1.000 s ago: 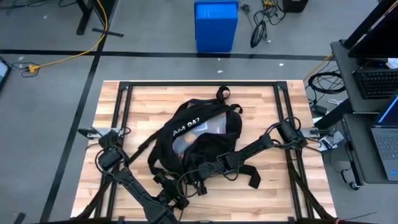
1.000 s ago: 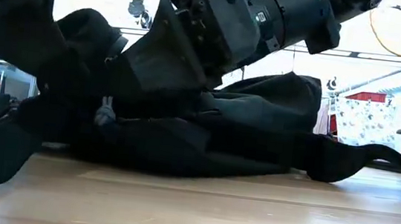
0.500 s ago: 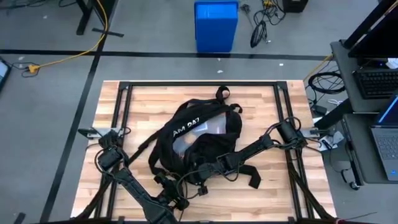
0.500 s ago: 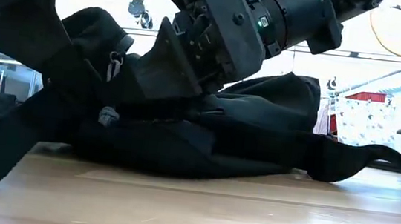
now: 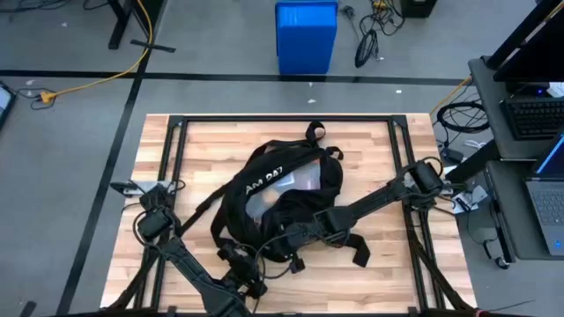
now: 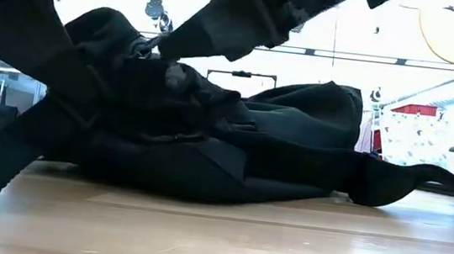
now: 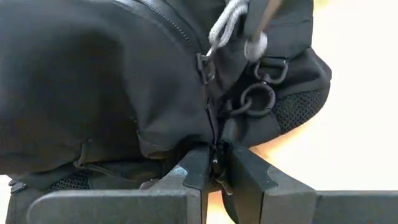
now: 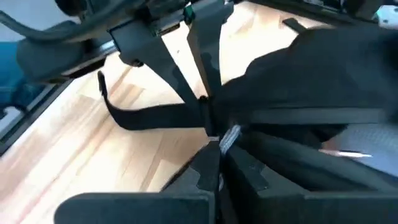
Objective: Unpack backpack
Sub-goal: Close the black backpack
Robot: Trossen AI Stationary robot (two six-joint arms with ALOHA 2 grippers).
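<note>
Nothing is out yet: the backpack (image 5: 286, 198) lies on the counter (image 5: 388, 273), both end effectors, left (image 7: 214, 168) and right (image 8: 214, 158), pinched on its zipper edge.

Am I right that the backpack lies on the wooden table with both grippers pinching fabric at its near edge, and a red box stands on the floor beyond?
Nearly. The box is blue, not red, as the high view shows. The rest holds: the backpack lies on the table, left gripper and right gripper pinching it.
</note>
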